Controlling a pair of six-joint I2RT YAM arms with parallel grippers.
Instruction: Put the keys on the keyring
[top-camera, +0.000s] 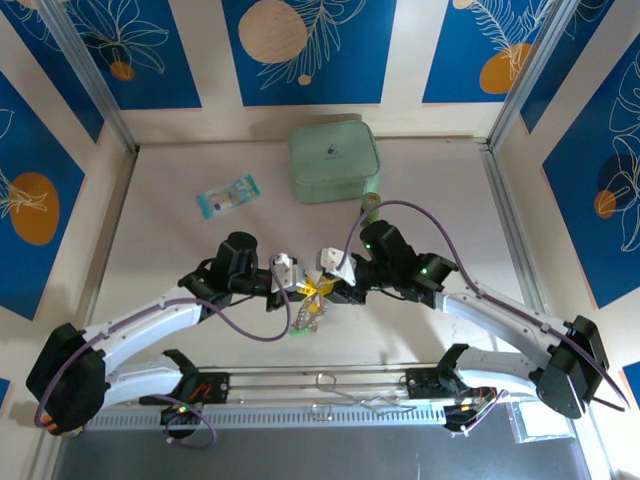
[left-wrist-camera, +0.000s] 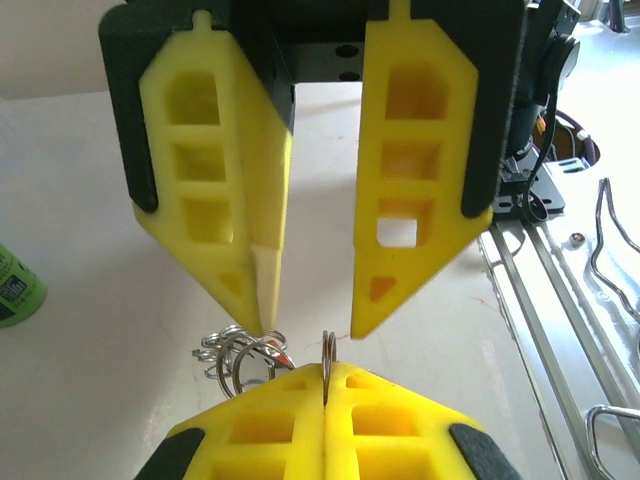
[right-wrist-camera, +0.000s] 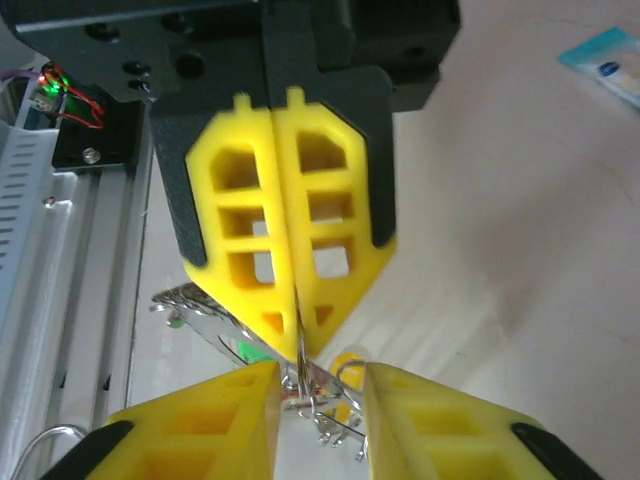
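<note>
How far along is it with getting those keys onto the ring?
Nothing looks finished yet. The left hand is shut on a thin metal ring; the right hand stands open opposite it. The keys sit bunched by the hands. Whether any is threaded I cannot tell, so threading seems left.

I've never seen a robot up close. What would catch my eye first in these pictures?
Bright yellow fingers meet nose to nose over the middle of the table. The left gripper is pinched shut on a thin metal ring, while the right gripper stands open just opposite, with a jumble of keys by them. Farther back sits a mint-green case.
</note>
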